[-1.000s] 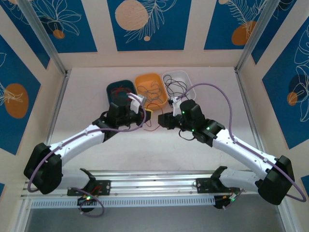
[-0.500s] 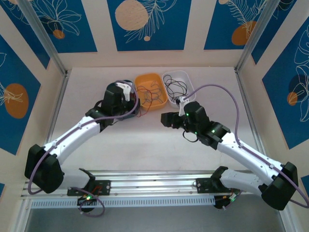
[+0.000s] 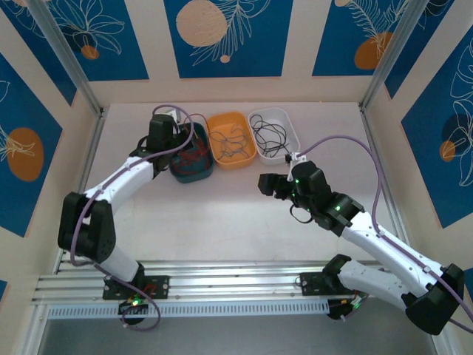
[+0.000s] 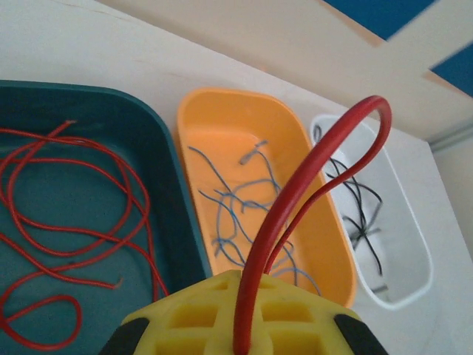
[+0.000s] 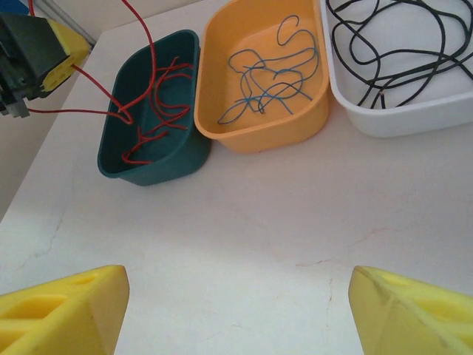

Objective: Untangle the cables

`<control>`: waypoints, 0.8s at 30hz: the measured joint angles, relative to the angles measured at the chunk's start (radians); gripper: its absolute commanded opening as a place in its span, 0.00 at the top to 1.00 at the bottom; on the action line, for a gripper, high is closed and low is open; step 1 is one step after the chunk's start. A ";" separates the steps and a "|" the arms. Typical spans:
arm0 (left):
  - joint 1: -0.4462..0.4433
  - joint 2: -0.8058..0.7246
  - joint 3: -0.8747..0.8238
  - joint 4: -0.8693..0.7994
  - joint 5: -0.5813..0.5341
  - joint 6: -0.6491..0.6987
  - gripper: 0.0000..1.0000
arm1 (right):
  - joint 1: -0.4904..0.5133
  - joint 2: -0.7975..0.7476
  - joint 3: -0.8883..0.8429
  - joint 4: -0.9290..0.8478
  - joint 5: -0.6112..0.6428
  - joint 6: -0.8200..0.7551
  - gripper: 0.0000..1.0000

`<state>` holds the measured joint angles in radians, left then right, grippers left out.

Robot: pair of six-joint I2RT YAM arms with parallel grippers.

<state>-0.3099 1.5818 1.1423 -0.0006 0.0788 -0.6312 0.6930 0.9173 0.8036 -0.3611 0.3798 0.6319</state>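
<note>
From above, the left pincer [image 3: 176,139] hangs over the teal tray [image 3: 196,172] at the far left of the desk [image 3: 222,222]. The right pincer [image 3: 266,183] sits well apart, high over bare desk in front of the orange tray [image 3: 230,116] and the white tray [image 3: 270,112]. The three trays stand in a row, apparently one for each colour of cable.

At the left wrist, the left pincer [image 4: 238,299] is clamped on a red cable [image 4: 318,159], which arches up in a loop beyond the yellow pads [image 4: 196,318]. Below lie red cables [image 4: 74,188] in the teal tray [image 4: 171,185], blue cables [image 4: 236,214] in the orange tray [image 4: 222,118] and black cables [image 4: 355,200] in the white tray [image 4: 414,255]. Holding the strand above its matching tray suggests it is about to be dropped there.

At the right wrist, the right pincer [image 5: 236,310] gapes wide with nothing between its fingers and faces the trays. The red cable [image 5: 151,44] trails from the left pincer [image 5: 63,55] down into the teal tray [image 5: 159,166], so part of it already rests inside.
</note>
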 measured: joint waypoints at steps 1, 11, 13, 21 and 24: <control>0.003 0.017 0.014 -0.012 -0.019 -0.009 1.00 | -0.002 0.000 0.000 -0.003 0.003 0.002 0.22; 0.007 0.113 0.088 -0.090 -0.172 -0.094 1.00 | -0.020 0.000 -0.005 -0.014 0.006 0.014 0.21; 0.007 0.145 0.096 -0.090 -0.183 -0.124 1.00 | -0.023 0.000 -0.011 -0.014 0.006 0.018 0.21; -0.001 0.256 0.131 -0.102 -0.214 -0.210 1.00 | -0.030 0.000 -0.032 -0.017 0.006 0.043 0.21; -0.002 0.273 0.148 -0.092 -0.211 -0.229 1.00 | -0.033 0.000 -0.034 -0.017 0.005 0.051 0.21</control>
<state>-0.3119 1.8549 1.2900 -0.0929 -0.1318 -0.8597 0.6601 0.9169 0.7700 -0.3779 0.3851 0.6827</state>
